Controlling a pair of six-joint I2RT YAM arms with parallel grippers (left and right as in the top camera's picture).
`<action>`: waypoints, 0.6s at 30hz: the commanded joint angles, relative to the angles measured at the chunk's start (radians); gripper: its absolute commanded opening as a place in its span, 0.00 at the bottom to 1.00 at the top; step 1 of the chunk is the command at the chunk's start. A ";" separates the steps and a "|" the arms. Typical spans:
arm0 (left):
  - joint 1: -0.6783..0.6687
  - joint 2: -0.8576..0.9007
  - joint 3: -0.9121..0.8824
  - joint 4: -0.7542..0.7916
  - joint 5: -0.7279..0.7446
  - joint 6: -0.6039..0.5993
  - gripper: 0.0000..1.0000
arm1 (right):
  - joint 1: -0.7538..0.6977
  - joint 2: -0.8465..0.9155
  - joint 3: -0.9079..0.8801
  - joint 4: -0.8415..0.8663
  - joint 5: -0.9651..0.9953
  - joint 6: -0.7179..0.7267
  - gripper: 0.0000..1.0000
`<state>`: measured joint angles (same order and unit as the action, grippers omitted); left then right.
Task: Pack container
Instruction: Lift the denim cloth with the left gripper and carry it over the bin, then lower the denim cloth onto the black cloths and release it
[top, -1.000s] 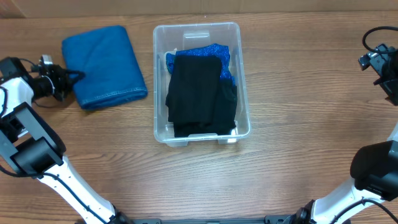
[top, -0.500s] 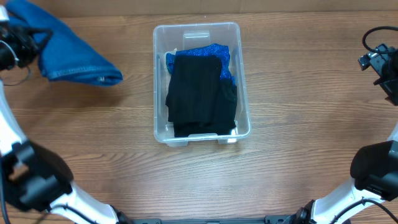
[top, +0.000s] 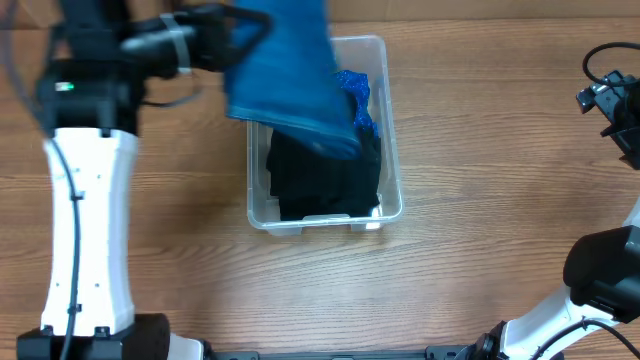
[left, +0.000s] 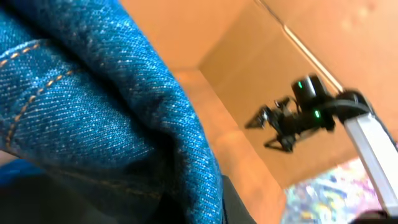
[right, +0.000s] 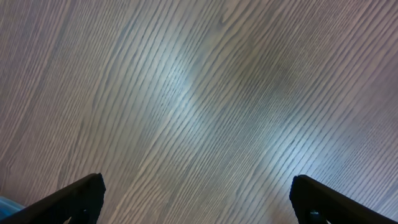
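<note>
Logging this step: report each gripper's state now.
Left gripper: shut on the denim, above the container.
Right gripper: open, empty.

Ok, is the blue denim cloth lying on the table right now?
No, the denim cloth hangs from the left tool above the container, partly covering the black cloth inside.

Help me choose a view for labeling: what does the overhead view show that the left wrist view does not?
Only overhead: the clear container, the black cloth packed inside it, and the left gripper carrying its load above it. Only left wrist: orange stitching along a seam, seen close up, and a tan wall behind. Both: the blue denim cloth, lifted and hanging.
</note>
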<state>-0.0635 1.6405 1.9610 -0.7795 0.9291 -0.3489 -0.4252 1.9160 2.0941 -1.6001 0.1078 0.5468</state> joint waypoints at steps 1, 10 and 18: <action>-0.147 0.005 0.050 0.031 -0.127 0.002 0.04 | -0.002 -0.006 0.002 0.002 0.003 0.004 1.00; -0.266 0.254 0.050 0.008 -0.211 0.004 0.05 | -0.002 -0.006 0.002 0.002 0.003 0.004 1.00; -0.284 0.391 0.050 -0.010 -0.169 0.011 0.04 | -0.002 -0.006 0.002 0.002 0.003 0.004 1.00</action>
<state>-0.3279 2.0220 1.9610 -0.8059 0.6830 -0.3485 -0.4252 1.9160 2.0941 -1.6005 0.1078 0.5465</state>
